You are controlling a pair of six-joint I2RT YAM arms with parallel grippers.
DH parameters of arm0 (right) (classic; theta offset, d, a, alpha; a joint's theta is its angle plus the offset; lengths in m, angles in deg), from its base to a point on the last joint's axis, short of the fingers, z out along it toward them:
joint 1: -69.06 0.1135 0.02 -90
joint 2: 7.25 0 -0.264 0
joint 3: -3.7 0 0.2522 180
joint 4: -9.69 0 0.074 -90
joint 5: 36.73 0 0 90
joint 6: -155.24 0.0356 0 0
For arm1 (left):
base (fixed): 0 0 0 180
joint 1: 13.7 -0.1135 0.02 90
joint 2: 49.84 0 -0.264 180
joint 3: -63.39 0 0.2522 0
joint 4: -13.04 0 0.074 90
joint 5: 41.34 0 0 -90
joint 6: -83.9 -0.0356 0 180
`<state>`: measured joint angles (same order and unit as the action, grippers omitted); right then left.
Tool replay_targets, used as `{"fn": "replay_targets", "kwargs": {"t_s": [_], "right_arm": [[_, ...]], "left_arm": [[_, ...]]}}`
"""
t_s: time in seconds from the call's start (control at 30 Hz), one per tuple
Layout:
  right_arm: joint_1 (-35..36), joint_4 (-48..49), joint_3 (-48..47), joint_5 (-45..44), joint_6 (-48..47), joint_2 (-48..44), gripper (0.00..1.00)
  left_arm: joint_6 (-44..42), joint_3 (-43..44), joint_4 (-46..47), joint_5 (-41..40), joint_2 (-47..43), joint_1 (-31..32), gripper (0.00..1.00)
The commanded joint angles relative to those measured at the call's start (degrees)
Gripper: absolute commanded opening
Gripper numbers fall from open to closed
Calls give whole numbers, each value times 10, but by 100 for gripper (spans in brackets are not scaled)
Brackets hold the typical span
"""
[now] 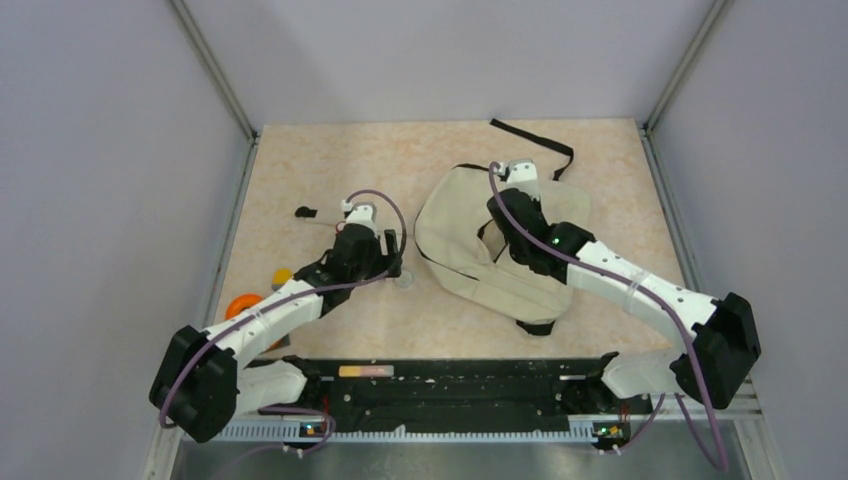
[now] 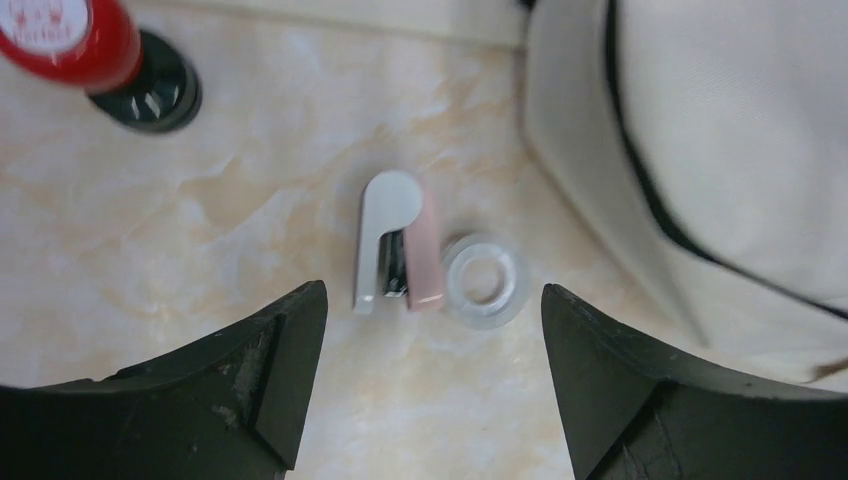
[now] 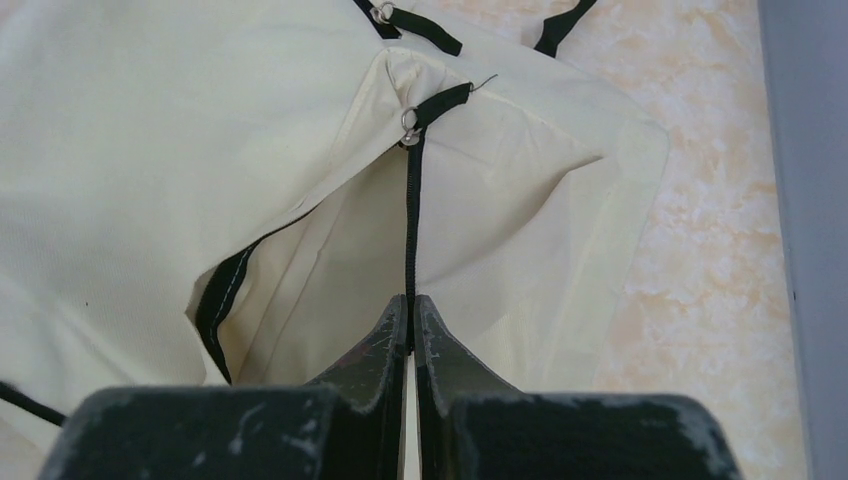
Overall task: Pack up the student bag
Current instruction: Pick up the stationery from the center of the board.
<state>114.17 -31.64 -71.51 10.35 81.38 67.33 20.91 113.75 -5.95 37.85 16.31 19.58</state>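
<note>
Cream fabric: seen from above, the student bag (image 1: 452,240) lies on the table's (image 1: 330,160) right half. At my left wrist, my left claw (image 2: 432,292) gapes empty over a white-and-pink stapler (image 2: 395,245) and a clear tape ring (image 2: 486,280). At my right wrist, my right claw (image 3: 411,310) is clenched on the bag's black zipper seam.

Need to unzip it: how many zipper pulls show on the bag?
2: one zipper pull above the right tool, another at the wrist view's top edge. More may be hidden.
</note>
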Motion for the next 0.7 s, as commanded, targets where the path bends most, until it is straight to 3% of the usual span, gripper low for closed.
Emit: {"fn": "replay_targets", "kwargs": {"t_s": [0.0, 0.3, 0.67], "right_arm": [[-5, 32, -7, 3, -16, -28, 0], [-5, 32, -2, 18, -11, -34, 0], [-5, 31, 1, 21, -11, -35, 0]], "left_arm": [[2, -16, -30, -12, 17, -13, 83], [-15, 54, -48, -62, 147, -27, 79], [-28, 88, -33, -38, 196, -27, 77]]}}
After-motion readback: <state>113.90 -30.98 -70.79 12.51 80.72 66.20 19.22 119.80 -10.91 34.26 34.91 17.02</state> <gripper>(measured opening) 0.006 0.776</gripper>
